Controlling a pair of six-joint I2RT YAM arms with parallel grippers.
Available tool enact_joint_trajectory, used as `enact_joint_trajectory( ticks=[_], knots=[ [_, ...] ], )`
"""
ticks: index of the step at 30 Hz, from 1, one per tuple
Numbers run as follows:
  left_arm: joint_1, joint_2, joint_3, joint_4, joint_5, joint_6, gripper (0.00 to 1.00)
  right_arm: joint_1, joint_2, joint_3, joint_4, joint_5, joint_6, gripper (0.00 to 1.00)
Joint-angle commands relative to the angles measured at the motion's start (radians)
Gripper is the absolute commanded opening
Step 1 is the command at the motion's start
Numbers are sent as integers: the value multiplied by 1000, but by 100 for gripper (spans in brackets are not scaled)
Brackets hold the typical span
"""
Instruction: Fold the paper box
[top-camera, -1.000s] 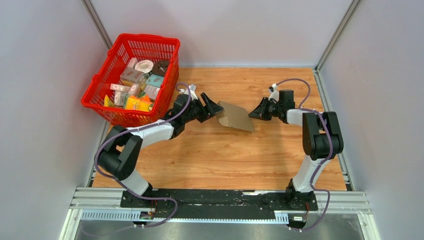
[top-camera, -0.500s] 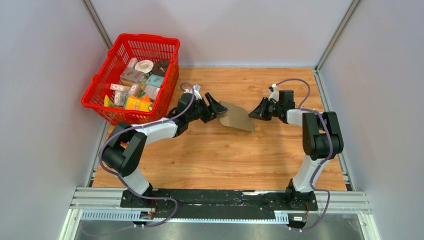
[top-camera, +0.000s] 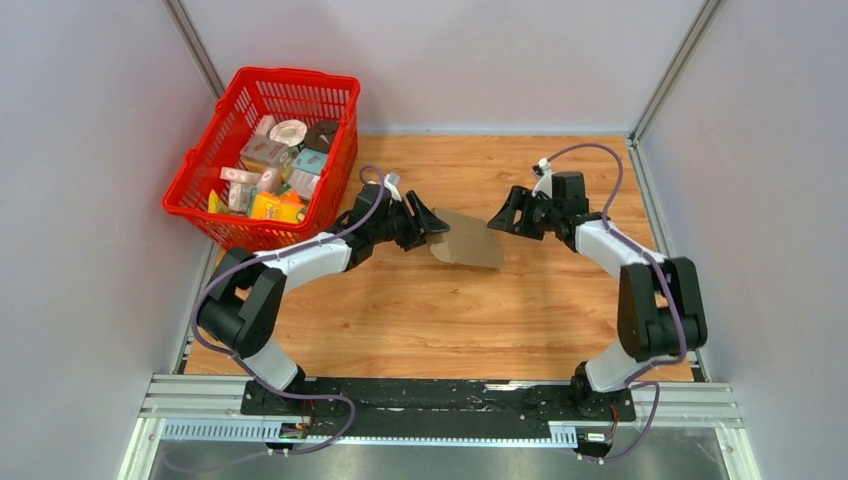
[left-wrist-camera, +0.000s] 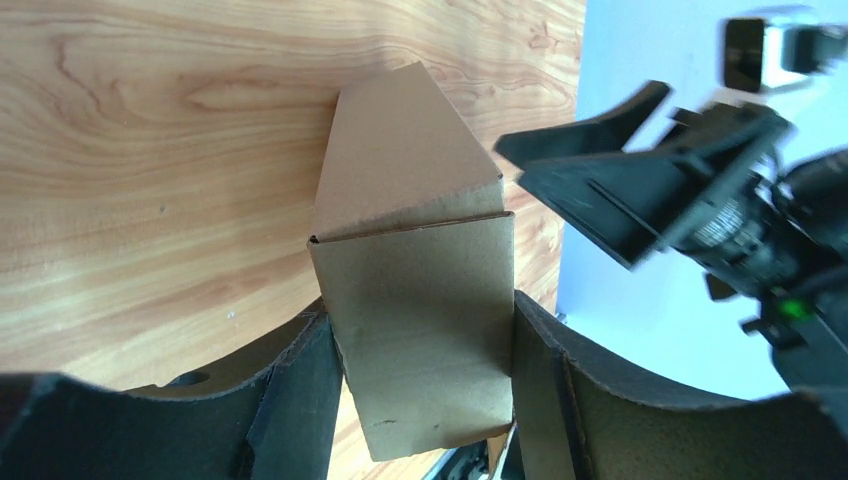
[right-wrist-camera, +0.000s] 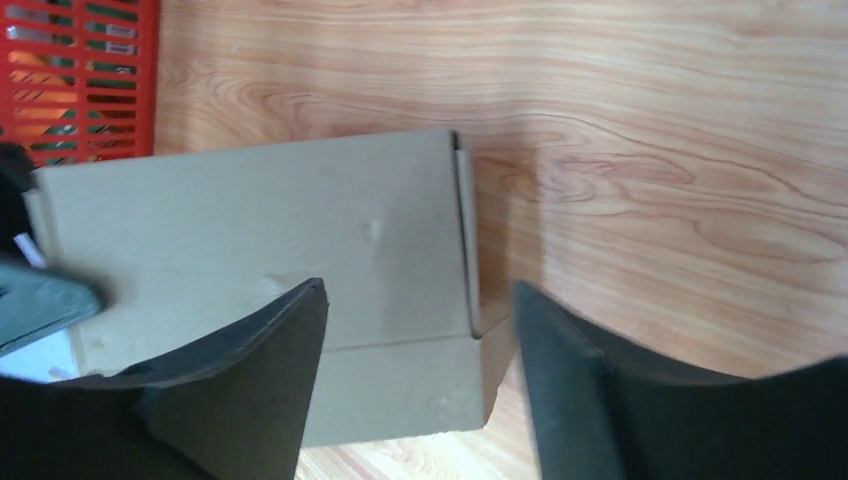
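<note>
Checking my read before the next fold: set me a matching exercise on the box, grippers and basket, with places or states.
1 paper box
2 left gripper
3 right gripper
4 red basket

A open, at the box's right
B holds packages
C between the grippers
D fingers either side of the box's left end

Pairs: 1-C, 2-D, 3-A, 4-B

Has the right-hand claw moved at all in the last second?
Yes. The right gripper has let go of the paper box, its jaws now apart, and has shifted slightly toward the back wall.
</note>
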Motion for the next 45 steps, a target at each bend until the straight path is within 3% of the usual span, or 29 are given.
enact_joint_trajectory(
  ticks=[1, 2, 5, 9, 10, 14, 19, 23, 26, 31, 33, 36, 39, 45],
  knots=[
    [20, -94, 12, -81, 34, 29, 40, 60, -204, 3, -168, 176, -59, 77],
    [23, -121, 6, -104, 34, 31, 38, 80, -287, -9, -181, 211, -79, 84],
    [41, -164, -21, -120, 66, 11, 38, 224, -434, -37, -247, 346, -194, 91],
    [86, -220, -54, -130, 173, -40, 38, 535, -594, -146, -174, 619, -315, 93],
    [106, -235, -54, -146, 192, -49, 38, 665, -625, -199, -143, 676, -337, 93],
    [156, -324, -59, -222, 302, -84, 37, 884, -708, -281, -11, 950, -496, 94],
    [199, -419, -62, -343, 393, -96, 37, 1014, -651, -258, 17, 1061, -639, 100],
    [224, -482, -76, -380, 457, -138, 37, 1112, -579, -253, 136, 1305, -786, 100],
    [225, -513, -94, -385, 468, -165, 36, 1169, -518, -246, 250, 1409, -900, 100],
    [228, -528, -111, -387, 485, -185, 36, 1254, -406, -264, 629, 1618, -1209, 100],
    [228, -526, -113, -400, 494, -175, 35, 1263, -395, -262, 681, 1623, -1248, 100],
    [228, -523, -119, -381, 515, -193, 34, 1252, -416, -227, 528, 1536, -1156, 100],
    [228, -523, -116, -380, 525, -192, 34, 1248, -438, -244, 535, 1491, -1149, 98],
    [228, -522, -145, -348, 543, -218, 34, 1237, -469, -276, 541, 1434, -1133, 81]
  ],
)
